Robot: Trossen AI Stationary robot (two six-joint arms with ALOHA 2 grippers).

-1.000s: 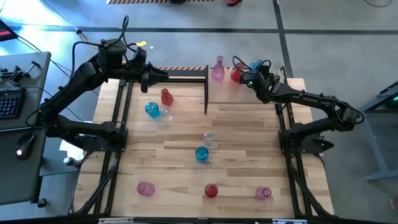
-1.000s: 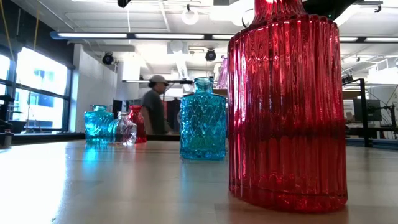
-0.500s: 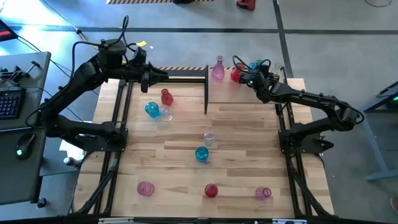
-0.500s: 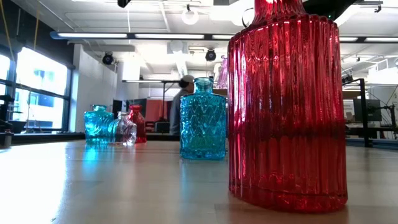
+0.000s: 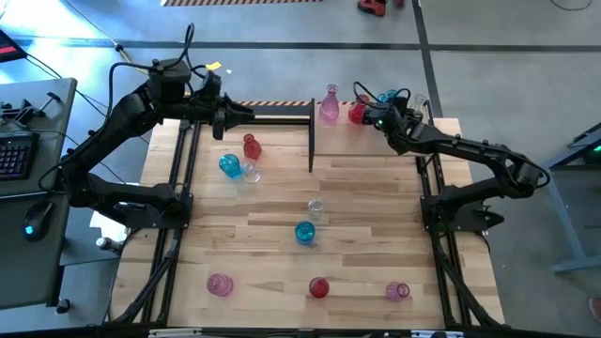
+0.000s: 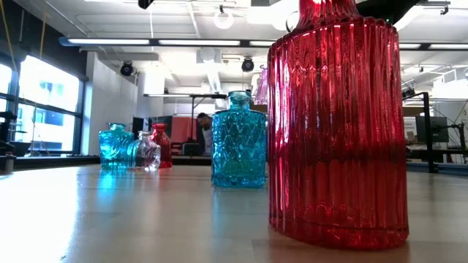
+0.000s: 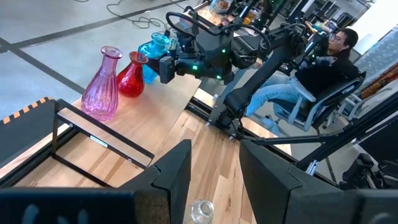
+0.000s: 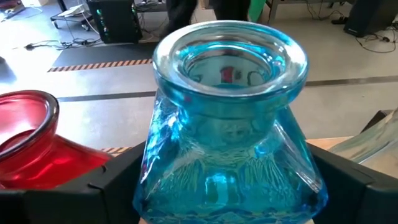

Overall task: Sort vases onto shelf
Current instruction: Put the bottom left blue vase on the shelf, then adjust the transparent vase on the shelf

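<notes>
Straddling blue vase (image 8: 230, 149) on shelf (image 5: 282, 115), right claw (image 5: 382, 111) spread; left claw (image 5: 246, 114) parted, empty.

The vases (image 6: 336, 124) are glossy translucent glass, the red one ribbed, the blue bottle (image 8: 230, 124) faceted. The tabletop (image 5: 282, 235) is smooth planked wood; the shelf (image 7: 155, 124) bars look matt black metal.

No text, label, brand, number or sign can be read in any view.
</notes>
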